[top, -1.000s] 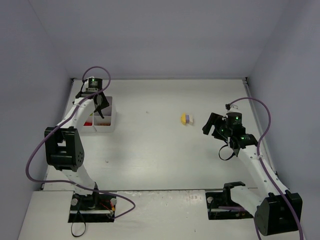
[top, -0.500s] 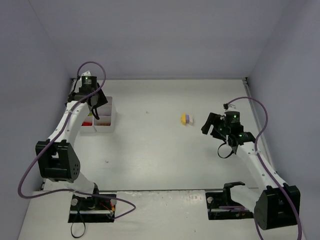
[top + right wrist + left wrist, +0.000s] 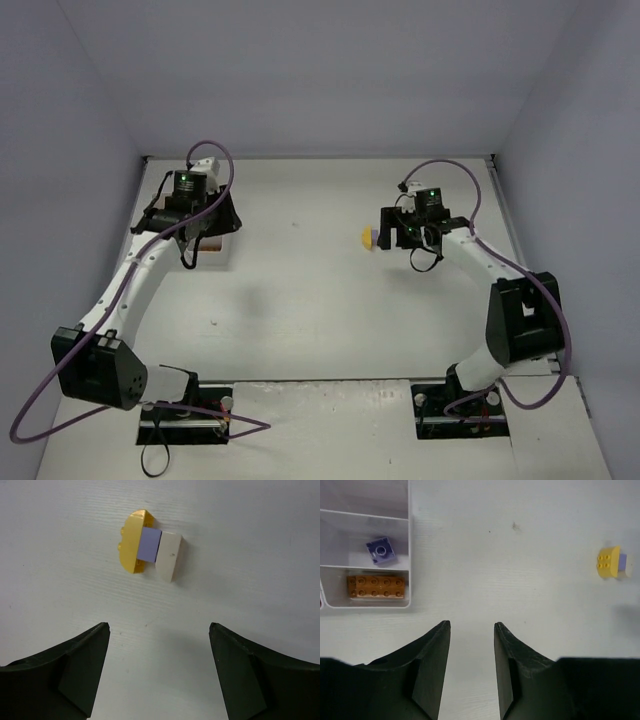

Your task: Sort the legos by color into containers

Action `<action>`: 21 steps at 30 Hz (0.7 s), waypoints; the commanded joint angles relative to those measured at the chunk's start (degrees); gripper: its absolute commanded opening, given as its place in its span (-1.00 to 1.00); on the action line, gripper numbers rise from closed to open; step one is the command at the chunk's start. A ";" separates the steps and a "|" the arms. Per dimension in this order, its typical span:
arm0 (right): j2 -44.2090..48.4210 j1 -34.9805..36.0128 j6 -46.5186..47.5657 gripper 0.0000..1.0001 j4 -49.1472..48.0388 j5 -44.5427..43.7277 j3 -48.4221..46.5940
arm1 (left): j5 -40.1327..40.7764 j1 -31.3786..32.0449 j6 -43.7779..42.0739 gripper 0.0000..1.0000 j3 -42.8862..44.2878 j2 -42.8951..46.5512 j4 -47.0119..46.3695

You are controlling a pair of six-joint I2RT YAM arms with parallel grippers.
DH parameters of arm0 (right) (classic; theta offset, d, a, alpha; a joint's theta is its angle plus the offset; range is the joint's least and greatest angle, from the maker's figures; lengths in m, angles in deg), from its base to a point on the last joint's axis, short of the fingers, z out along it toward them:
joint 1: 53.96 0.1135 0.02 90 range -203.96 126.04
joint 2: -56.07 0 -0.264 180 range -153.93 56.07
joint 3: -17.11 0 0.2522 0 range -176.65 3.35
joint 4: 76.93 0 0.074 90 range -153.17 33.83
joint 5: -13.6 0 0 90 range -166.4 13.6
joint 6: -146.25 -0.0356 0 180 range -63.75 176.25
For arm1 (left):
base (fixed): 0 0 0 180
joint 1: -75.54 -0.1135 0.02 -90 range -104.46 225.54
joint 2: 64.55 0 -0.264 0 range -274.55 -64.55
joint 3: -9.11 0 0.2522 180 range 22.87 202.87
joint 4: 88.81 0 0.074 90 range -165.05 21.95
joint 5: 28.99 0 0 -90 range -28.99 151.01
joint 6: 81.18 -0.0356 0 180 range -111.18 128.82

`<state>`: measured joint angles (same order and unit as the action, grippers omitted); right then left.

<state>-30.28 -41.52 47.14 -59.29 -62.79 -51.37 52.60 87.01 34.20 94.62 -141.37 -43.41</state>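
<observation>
Two grippers showing, both holding nothing. The left gripper (image 3: 471,630) is hanging over bare table (image 3: 300,290), just off the near right corner of the tray (image 3: 410,540).

Tray contents, left wrist view, right-hand column only:
- middle compartment: purple two-by-two brick (image 3: 381,551) lying upside down, clear of the walls
- nearest compartment: orange-brown brick (image 3: 376,586), long, two rows of studs, lying lengthwise and nearly filling the compartment's width
- the rest of the tray is running out of frame, and in the top view the left arm is covering most of it, so I cannot tell what else is in it

The right gripper (image 3: 158,630) is pointing at a three-piece cluster lying on the table ahead of its fingertips, not touching them. Yellow brick (image 3: 131,542), lilac block (image 3: 150,545) and white block (image 3: 169,557) are sitting in a row, each touching the next.

Edges and room: the tray is sitting at the table's left side near the left wall (image 3: 60,200). The cluster is lying right of centre, well apart from the tray and from every table edge. Bare surface is showing all round the cluster and between the two arms.

Left jaws are standing a narrow gap apart. Right jaws are spread wide, wider than the whole cluster.
</observation>
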 commanded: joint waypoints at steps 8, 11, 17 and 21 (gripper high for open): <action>-14.55 -0.40 38.65 0.61 12.63 11.26 -23.93 | -3.02 1.72 -5.00 -0.30 -1.69 6.33 2.02; -17.36 -0.58 44.15 0.63 14.49 10.82 -27.71 | -4.25 2.24 -4.82 -0.30 -1.96 6.77 2.02; -22.28 0.12 50.76 0.64 17.48 8.20 -30.62 | -5.13 2.95 -3.33 -0.30 -3.01 7.29 2.02; -24.39 0.29 54.44 0.63 17.57 6.96 -30.01 | -5.74 3.04 -2.80 -0.30 -4.33 8.08 1.94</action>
<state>-54.56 -41.54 95.53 -43.14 -54.71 -80.48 48.10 89.78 30.62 90.34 -135.36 -40.53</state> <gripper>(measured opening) 0.817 0.349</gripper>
